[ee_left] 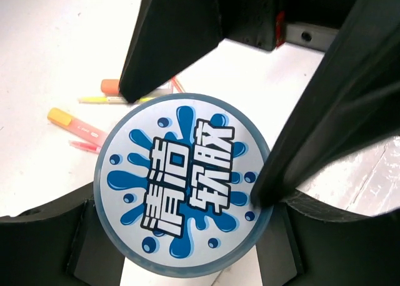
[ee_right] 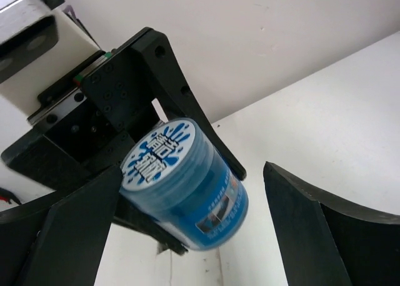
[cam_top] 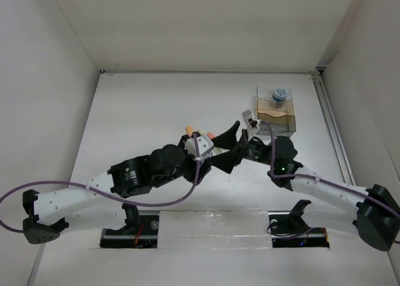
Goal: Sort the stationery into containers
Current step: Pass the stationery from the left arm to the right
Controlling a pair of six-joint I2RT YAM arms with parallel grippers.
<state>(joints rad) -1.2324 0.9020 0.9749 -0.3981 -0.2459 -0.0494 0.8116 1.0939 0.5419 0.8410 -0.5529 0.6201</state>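
White table. Left gripper clamps tub; right gripper is spread wide around it, one finger clear.

The round lid of the blue tub, clamped between the fingers of the left gripper, carries four white Chinese characters with dark outlines: 清洁软胶. They stand in two pairs over a blue splash pattern on a pale ground. In the right wrist view the same characters show on the lid, which sits between the spread fingers of the right gripper. A small printed label on the tub's side wall is too blurred to read.
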